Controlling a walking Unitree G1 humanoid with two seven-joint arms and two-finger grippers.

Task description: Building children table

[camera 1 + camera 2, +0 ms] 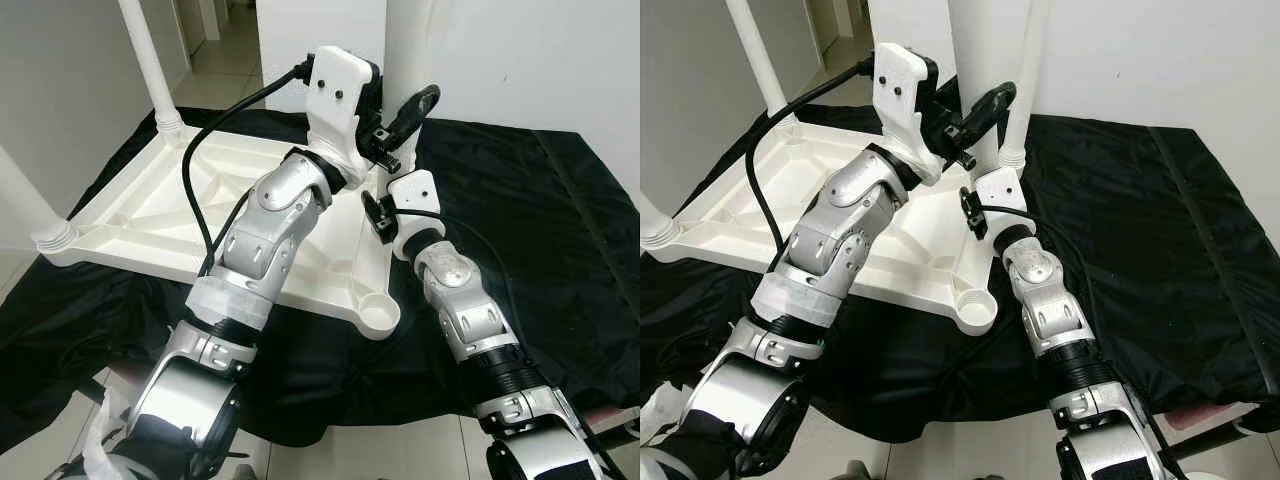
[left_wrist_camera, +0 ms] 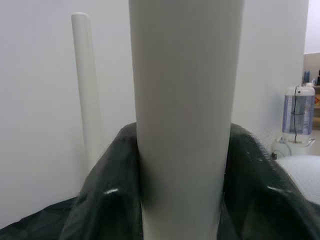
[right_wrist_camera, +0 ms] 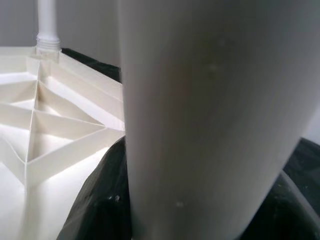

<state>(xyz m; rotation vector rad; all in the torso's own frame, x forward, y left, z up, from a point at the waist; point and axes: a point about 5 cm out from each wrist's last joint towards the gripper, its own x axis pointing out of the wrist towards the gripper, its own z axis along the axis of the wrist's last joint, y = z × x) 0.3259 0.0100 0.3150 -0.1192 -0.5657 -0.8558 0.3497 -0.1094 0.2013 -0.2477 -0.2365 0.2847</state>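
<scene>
A white plastic table top [image 1: 170,215] lies upside down on a black cloth [image 1: 520,210], ribs facing up. Screwed-in white legs rise at its far left corner [image 1: 150,60], its near left corner [image 1: 20,190] and its far right corner [image 1: 1028,80]. Another white table leg [image 1: 975,50] stands upright over the top's right edge, held by both grippers. My left gripper [image 1: 405,110] is shut on it higher up; its dark fingers [image 2: 100,205] flank the leg [image 2: 182,100]. My right gripper [image 1: 385,205] is shut on the leg lower down [image 3: 200,115].
The near right corner socket [image 1: 378,312] of the top is an open round cup. The cloth's front edge hangs over a pale tiled floor [image 1: 400,450]. White walls stand behind; a small appliance [image 2: 298,117] sits well above the floor off to one side.
</scene>
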